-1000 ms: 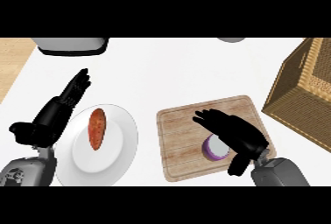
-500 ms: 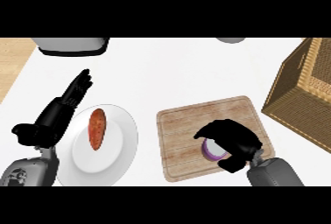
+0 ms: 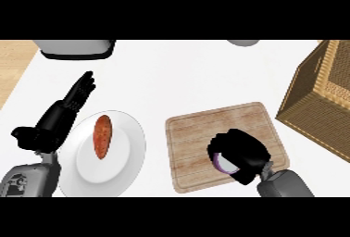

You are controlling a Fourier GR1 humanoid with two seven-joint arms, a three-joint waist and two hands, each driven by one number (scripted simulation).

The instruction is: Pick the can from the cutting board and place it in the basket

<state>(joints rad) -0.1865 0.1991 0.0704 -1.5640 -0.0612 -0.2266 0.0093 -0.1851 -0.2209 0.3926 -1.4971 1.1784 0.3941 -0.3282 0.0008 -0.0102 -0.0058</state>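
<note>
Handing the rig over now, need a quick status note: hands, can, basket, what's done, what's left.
Right hand: curled round the can on the cutting board; only part of the can's pale top and purple rim shows.
Left hand: open, resting at the left beside the plate, holding nothing.
Basket: at the right edge, beyond the board.
Done: can grasped. Whether it has left the board cannot be told.
Left: lift, carry right to the basket, release inside.
</note>
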